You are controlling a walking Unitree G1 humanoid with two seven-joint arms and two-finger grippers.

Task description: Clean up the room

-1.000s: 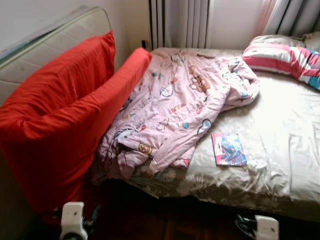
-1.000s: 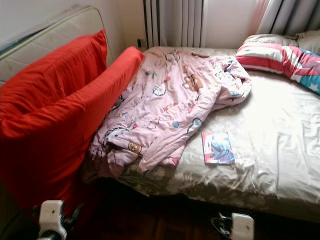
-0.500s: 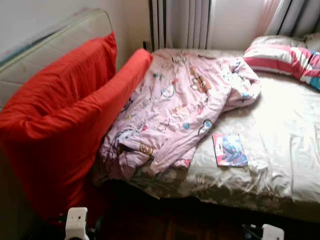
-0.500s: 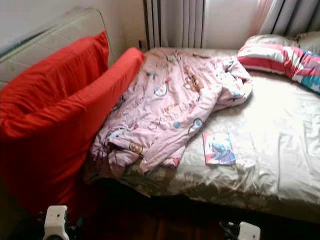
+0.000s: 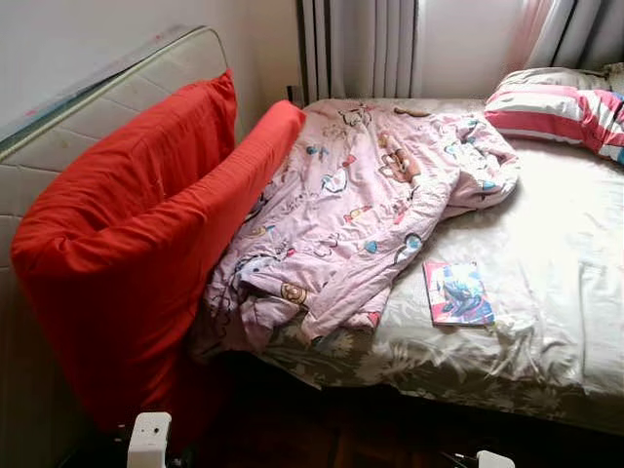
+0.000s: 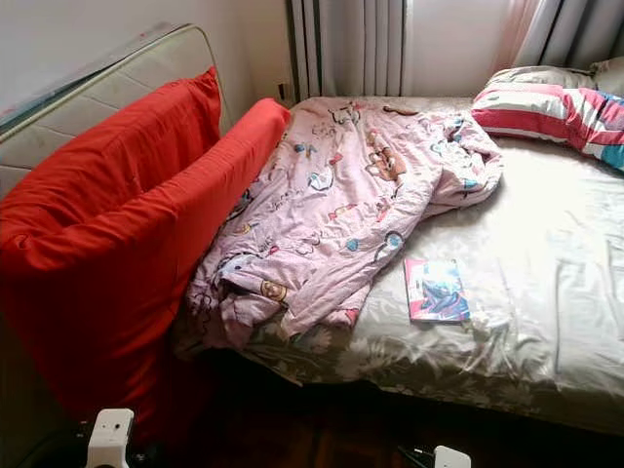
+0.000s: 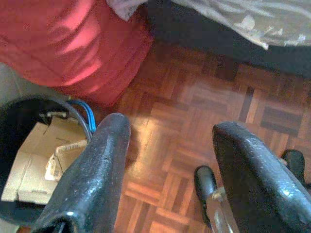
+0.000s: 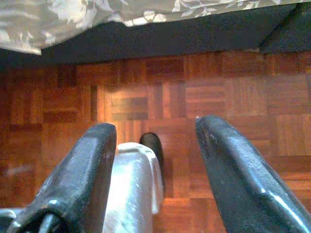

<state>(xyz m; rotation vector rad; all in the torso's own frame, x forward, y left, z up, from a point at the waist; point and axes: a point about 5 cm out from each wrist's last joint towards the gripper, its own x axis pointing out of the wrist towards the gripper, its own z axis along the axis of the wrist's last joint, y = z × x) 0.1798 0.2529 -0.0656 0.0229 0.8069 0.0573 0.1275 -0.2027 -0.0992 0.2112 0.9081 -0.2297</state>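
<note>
Left eye view | step: approaching bed (image 5: pixel 575 244), nothing held | both grippers low, fingers spread, empty | book (image 5: pixel 458 292) at 1 o'clock, quilt (image 5: pixel 361 214) at 12 | next: step closer, reach book

Red cushion (image 5: pixel 127 244), pink cartoon-print quilt (image 5: pixel 341 214)

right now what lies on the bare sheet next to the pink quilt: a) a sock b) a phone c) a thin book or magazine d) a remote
c: a thin book with a colourful cover lies flat on the sheet, just beside the edge of the pink quilt.
</note>
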